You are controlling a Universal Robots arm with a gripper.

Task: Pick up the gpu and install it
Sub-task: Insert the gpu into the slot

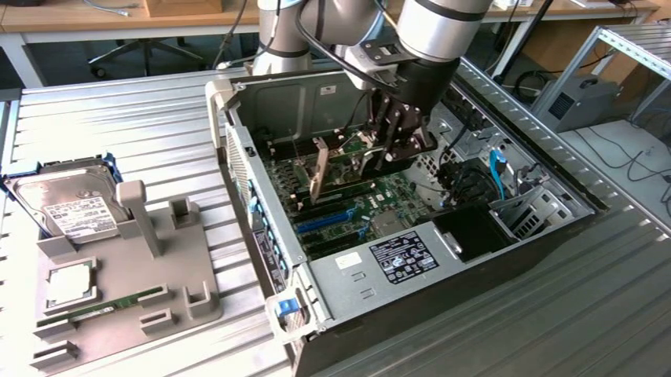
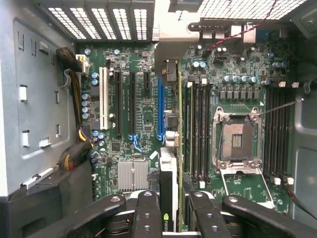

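A ribbed metal tabletop (image 1: 587, 314) carries the work, with wooden desks (image 1: 94, 16) and a chair base (image 1: 137, 51) seen far behind it and a grey box (image 1: 574, 100) on the floor at the exterior view's right. At the exterior view's left a grey fixture tray (image 1: 199, 290) is laid on the tabletop; a silver hard drive (image 1: 68, 208) with a white label, a square processor chip (image 1: 68, 284) and a narrow green memory stick (image 1: 115, 302) are held in it. In the middle an open computer case (image 1: 243, 157) is laid on its side, its motherboard (image 1: 351, 200) facing up and a labelled power supply (image 1: 404, 255) set at its near end. The arm (image 1: 441, 31) is lowered from the far side steeply into the case. In the wrist view the hand (image 2: 173, 203) is seen pinching the gpu (image 2: 168, 173), with one finger pressed to each face of the card. The gpu is held edge-on over the motherboard, just beside the long blue slot (image 2: 160, 109) and between it and the black memory slots (image 2: 198, 129), its silvery bracket (image 2: 171, 29) toward the vented rear wall. Whether its edge is seated in a slot cannot be told. The empty processor socket (image 2: 237, 139) lies between the two banks of memory slots.
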